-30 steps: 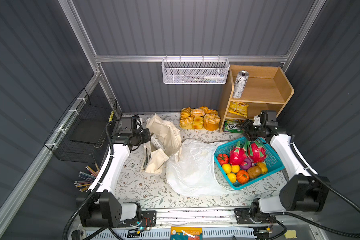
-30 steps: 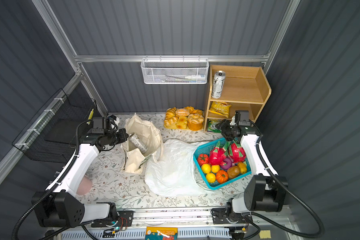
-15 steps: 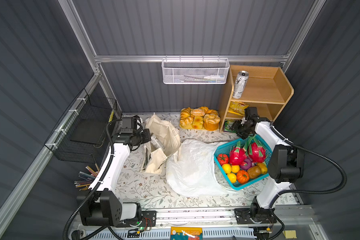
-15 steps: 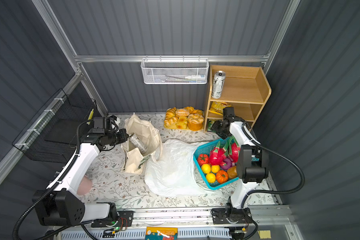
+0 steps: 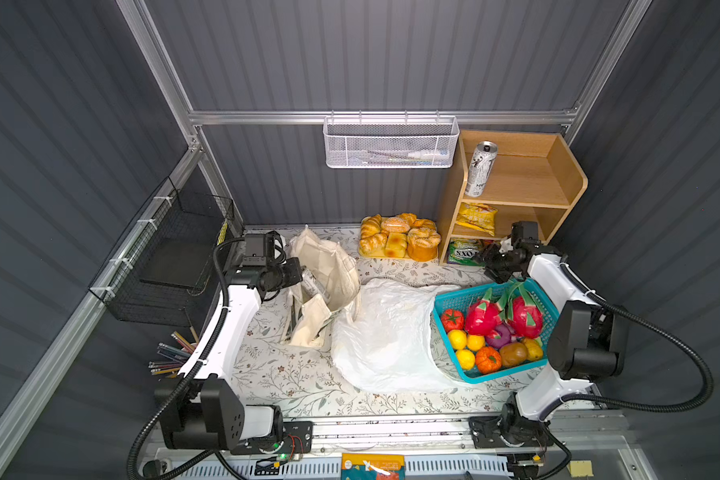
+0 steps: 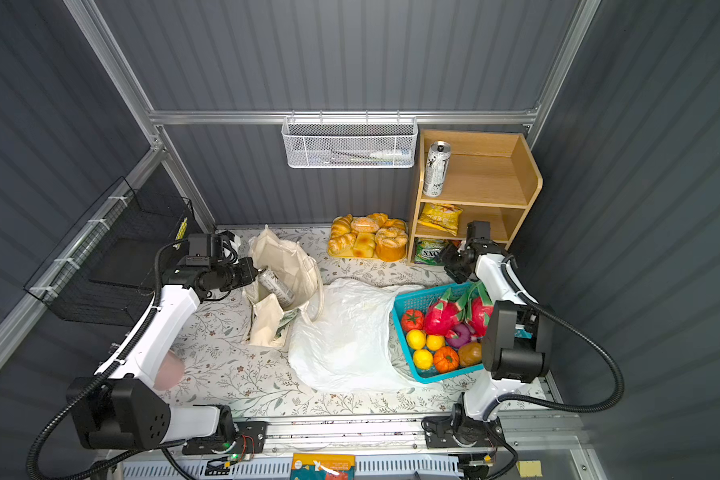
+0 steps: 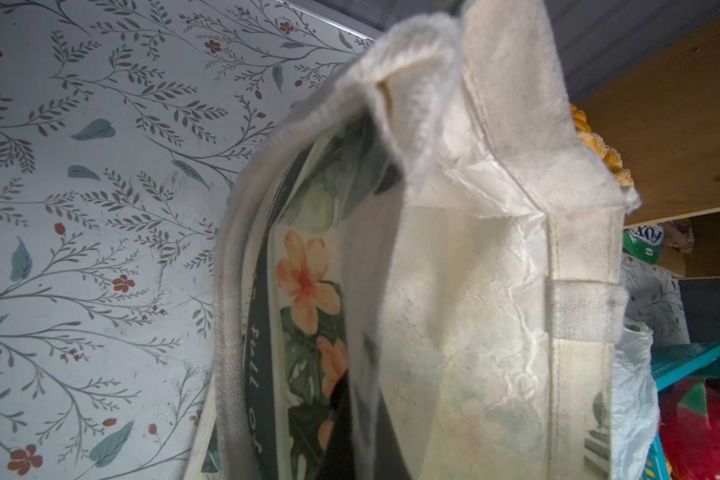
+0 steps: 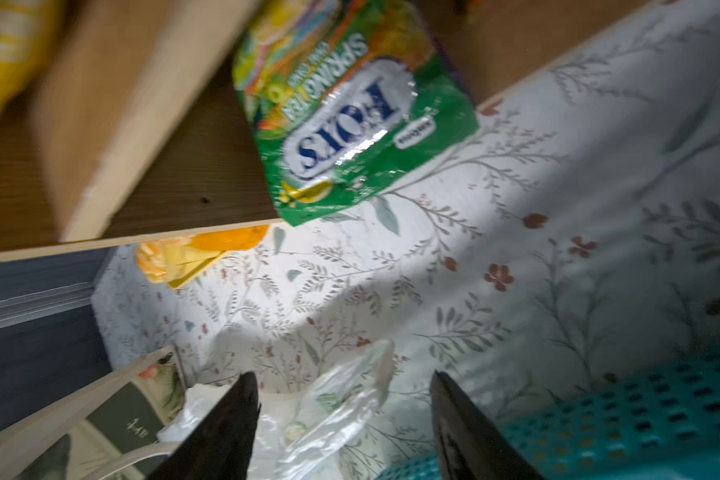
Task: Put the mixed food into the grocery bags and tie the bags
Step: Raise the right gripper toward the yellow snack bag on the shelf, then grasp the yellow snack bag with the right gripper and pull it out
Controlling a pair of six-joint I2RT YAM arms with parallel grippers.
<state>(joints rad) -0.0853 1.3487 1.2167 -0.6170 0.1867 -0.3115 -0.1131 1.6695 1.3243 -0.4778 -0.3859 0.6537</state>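
Left fingers sit together, pinching the canvas tote by its rim; right fingers hang apart, empty, beside the shelf. The yellow snack packet on its middle level looks light, crinkly, slippery: pinch a sealed edge

Reading as a robotics lab cell, not a real home: ribbed grey panels and aluminium frame are boxing in a floral tabletop, two robot arms are sitting on a front rail with bare wiring showing. Wooden shelf and wire basket are dressing it up as a pantry, probably staged.
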